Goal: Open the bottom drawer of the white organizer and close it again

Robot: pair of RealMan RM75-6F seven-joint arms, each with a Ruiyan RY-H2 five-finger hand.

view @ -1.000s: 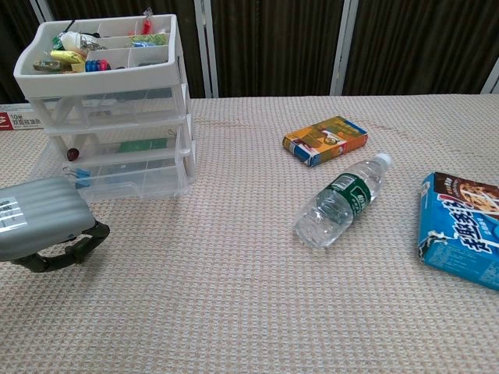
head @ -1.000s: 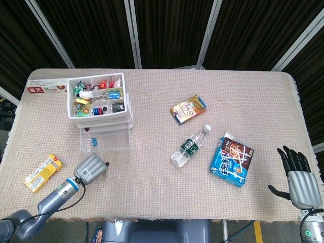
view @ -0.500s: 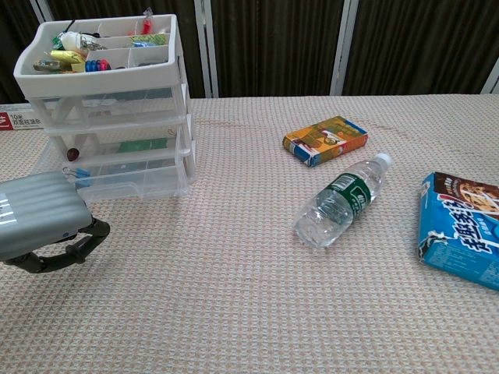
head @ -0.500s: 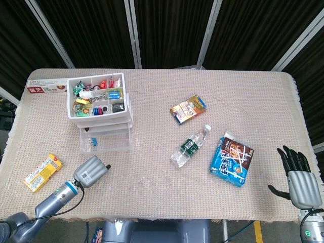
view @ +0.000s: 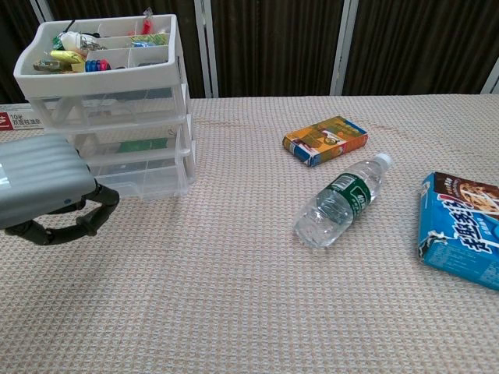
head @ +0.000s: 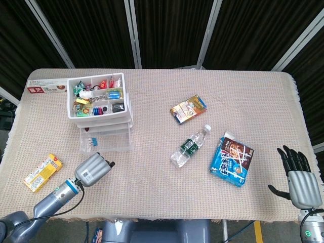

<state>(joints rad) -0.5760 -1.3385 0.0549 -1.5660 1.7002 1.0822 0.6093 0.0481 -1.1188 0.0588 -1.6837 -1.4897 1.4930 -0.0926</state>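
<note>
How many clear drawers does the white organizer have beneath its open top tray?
3. In the white organizer, the top drawer sits directly under the tray, the middle drawer below it, and the bottom drawer rests at table level, partly hidden by the left hand.

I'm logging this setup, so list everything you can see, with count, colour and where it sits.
organizer: one, white with clear drawers, far left; bottom drawer pulled out
long box: one, white and red, behind organizer
yellow packet: one, near left edge
orange box: one, centre
water bottle: one, clear, green label, lying centre
blue box: one, right
tablecloth: one, beige
left hand: grey, before the drawer
right hand: grey and black, right edge, fingers spread
</note>
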